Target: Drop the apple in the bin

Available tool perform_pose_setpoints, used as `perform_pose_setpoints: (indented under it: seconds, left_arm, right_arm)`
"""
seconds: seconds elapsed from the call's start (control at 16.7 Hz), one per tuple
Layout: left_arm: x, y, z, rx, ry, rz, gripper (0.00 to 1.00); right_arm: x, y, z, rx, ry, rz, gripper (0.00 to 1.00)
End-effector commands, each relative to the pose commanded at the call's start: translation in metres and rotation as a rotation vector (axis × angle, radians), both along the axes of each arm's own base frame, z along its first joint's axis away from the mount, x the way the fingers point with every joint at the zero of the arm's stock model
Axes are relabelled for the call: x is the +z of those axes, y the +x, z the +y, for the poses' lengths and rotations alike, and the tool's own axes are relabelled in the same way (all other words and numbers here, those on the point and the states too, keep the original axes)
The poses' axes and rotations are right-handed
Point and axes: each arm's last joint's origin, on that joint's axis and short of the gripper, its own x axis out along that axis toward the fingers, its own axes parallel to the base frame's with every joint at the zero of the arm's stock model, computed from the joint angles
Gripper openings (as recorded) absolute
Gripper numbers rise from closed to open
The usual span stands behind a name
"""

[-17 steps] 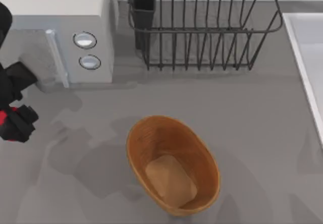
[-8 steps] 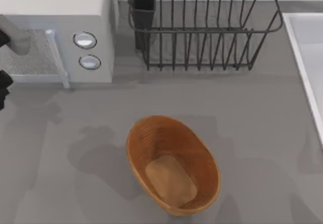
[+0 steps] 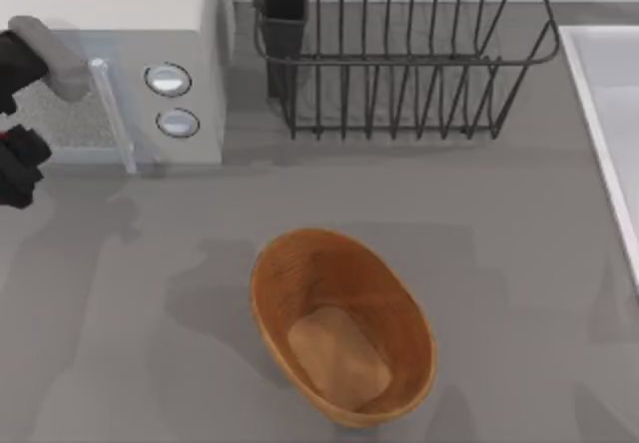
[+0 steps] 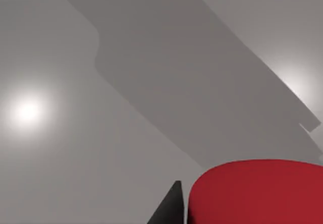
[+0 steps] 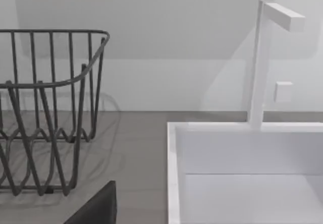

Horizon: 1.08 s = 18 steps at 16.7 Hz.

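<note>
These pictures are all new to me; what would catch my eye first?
Most striking is the brown woven bin, sitting empty on the grey table in the lower middle of the top view. Behind it stands a black wire dish rack, with a white appliance to its left. The left wrist view shows the bright red apple close up at the left gripper, by the table's left edge.

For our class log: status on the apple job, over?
Left gripper at table's far left, apple in its jaws. Bin sits centre. Path between looks open.
</note>
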Motion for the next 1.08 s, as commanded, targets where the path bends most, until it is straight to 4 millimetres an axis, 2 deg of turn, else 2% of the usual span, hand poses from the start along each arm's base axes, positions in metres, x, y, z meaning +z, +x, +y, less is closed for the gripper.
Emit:
perform_pose_setpoints:
  seconds: [0.12,0.3,0.48,0.66,0.84,1.08]
  left_arm:
    - [0.005,0.004,-0.032,-0.087,-0.005,-0.012,0.00]
    - [0.010,-0.001,-0.103,-0.282,-0.011,-0.015,0.00]
    - [0.013,-0.029,-0.183,-0.504,-0.010,-0.010,0.00]
    - [0.012,-0.061,-0.238,-0.674,-0.002,0.003,0.00]
    - [0.008,-0.080,-0.263,-0.756,0.007,0.025,0.00]
    - [0.007,-0.082,-0.265,-0.762,0.008,0.028,0.00]
  right_arm:
    - [0.000,0.000,0.000,0.000,0.000,0.000,1.00]
    - [0.000,0.000,0.000,0.000,0.000,0.000,1.00]
    - [0.000,0.000,0.000,0.000,0.000,0.000,1.00]
    - [0.000,0.000,0.000,0.000,0.000,0.000,1.00]
    - [0.000,0.000,0.000,0.000,0.000,0.000,1.00]
    - [0.000,0.000,0.000,0.000,0.000,0.000,1.00]
